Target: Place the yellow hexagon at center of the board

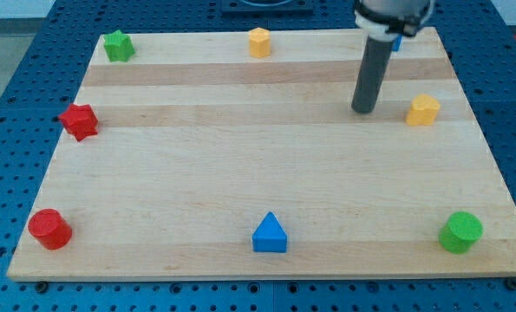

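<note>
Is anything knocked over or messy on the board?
Nothing looks spilled or broken. The blocks all sit near the board's edges. One oddity: a blue block at the view's top is mostly hidden behind the rod. My tip rests left of a yellow block, apart from it.

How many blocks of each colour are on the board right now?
Green: 2, a star and a cylinder
Red: 2, a star and a cylinder
Yellow: 2, a hexagon and a block
Blue: 2, a triangle and a mostly hidden block
Total: 8
</note>
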Motion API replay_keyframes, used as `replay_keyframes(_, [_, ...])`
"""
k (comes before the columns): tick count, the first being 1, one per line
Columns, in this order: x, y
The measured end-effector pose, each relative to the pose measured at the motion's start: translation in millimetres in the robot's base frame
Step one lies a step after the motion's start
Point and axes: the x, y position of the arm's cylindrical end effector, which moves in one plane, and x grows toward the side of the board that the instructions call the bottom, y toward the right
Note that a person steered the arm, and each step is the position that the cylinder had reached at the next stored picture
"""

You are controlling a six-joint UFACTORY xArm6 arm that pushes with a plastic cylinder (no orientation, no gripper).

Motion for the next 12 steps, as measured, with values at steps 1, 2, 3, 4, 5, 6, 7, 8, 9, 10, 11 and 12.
replay_keyframes(1, [-75.0,-1.8])
replay_keyframes(2, [-146.0,-19.1])
replay_keyframes(3, [-160.9,-33.0])
replay_keyframes(4, [-159.9,-81.1])
replay_keyframes(5, [-159.6,-143.5])
replay_keyframes(6, [-148.0,-170.5])
replay_keyframes(7, [-113.2,-163.4])
replay_keyframes(8, [-91.7,-147.2])
replay_keyframes(9, [-81.0,-147.2])
replay_keyframes(10, [-59.9,-152.4])
replay_keyframes(11, [-37.9,-163.1])
replay_keyframes(12, [-15.8,-163.2])
